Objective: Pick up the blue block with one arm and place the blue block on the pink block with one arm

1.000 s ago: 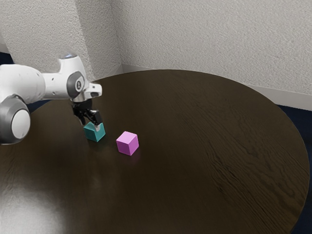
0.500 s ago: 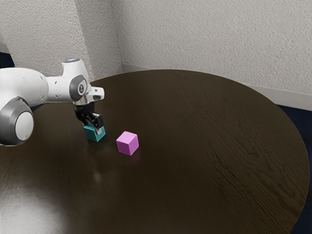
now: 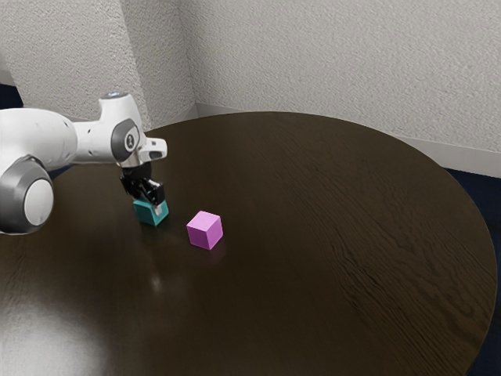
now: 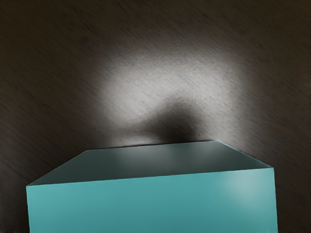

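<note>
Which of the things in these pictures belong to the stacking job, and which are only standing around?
For the job: the blue block, right under the gripper; the pink block, standing apart from it toward the exterior view's right.
Only around: the dark round table that carries both blocks; the white wall behind it.

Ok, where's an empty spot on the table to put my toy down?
Plenty of bare table on the exterior view's right of the pink block, and nearer the camera than both blocks. It's crowded around the blue block, under the arm.
</note>
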